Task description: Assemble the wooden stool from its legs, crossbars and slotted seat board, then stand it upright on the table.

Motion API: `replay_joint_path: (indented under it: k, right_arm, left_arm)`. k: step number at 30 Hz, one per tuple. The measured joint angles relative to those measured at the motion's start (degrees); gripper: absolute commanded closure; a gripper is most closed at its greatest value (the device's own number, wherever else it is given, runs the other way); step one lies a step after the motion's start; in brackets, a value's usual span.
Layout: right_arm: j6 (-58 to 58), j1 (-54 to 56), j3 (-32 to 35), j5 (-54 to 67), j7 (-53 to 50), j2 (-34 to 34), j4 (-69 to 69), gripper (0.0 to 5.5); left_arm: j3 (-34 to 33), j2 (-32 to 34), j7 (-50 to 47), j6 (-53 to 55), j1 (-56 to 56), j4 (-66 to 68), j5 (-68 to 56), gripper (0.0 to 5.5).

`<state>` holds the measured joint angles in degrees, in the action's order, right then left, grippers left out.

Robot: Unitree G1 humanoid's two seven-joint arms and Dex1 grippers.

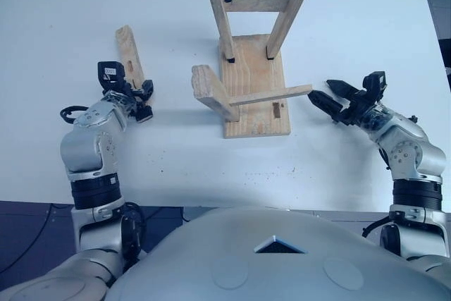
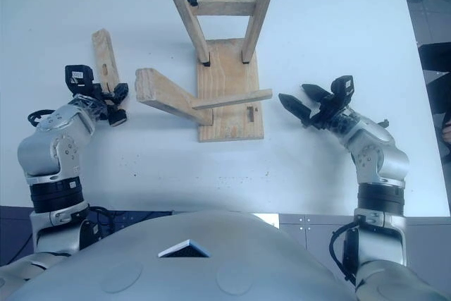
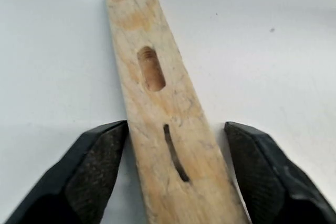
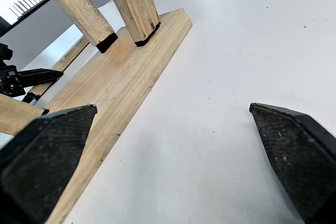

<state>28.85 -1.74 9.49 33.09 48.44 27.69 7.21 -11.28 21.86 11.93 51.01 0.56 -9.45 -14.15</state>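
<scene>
You're looking at bare, unvarnished wood throughout: the board point(image 1: 254, 121), the standing legs point(image 1: 217, 5), the crossbar point(image 1: 257, 3) and the loose leg point(image 3: 157, 108) all show pale, matt grain, slightly rough at the slots. The table point(image 1: 352, 33) is smooth and white with a soft sheen and fine dark specks. On the left gripper point(image 3: 176, 127) and the right gripper point(image 4: 173, 107), the fingers point(image 3: 100, 171) are matt black with finely knurled faces.

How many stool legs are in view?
4 legs: two stand in the seat board, one more stands in its near left, one lies loose between the left gripper's fingers. None seems hidden.
</scene>
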Motion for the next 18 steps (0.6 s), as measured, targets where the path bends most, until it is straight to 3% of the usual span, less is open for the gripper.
replay_joint_path:
  k: [6, 12, 15, 18]
  right_arm:
    - [0.0, 0.0, 0.2, 0.0, -0.4, 0.0, 0.0, 0.1]
    - [0.1, 0.0, 0.8, 0.0, -1.0, 0.0, 0.0, 0.1]
    - [-0.2, 1.2, 1.5, -1.4, -1.2, 0.4, 0.9, 0.1]
    - [0.0, 6.5, 3.0, -1.2, -1.3, 2.5, 1.8, 0.1]
  left_arm:
    - [4.4, 8.5, 8.7, -8.3, 0.6, 7.7, 1.9, 3.43]
    - [5.8, 11.8, 13.2, -12.9, 3.1, 12.4, 2.8, 3.44]
    - [0.6, 8.1, 14.8, -18.1, 6.4, 16.8, -2.3, 3.51]
    - [-5.2, 7.3, 22.1, -23.2, 16.9, 14.9, -12.4, 3.51]
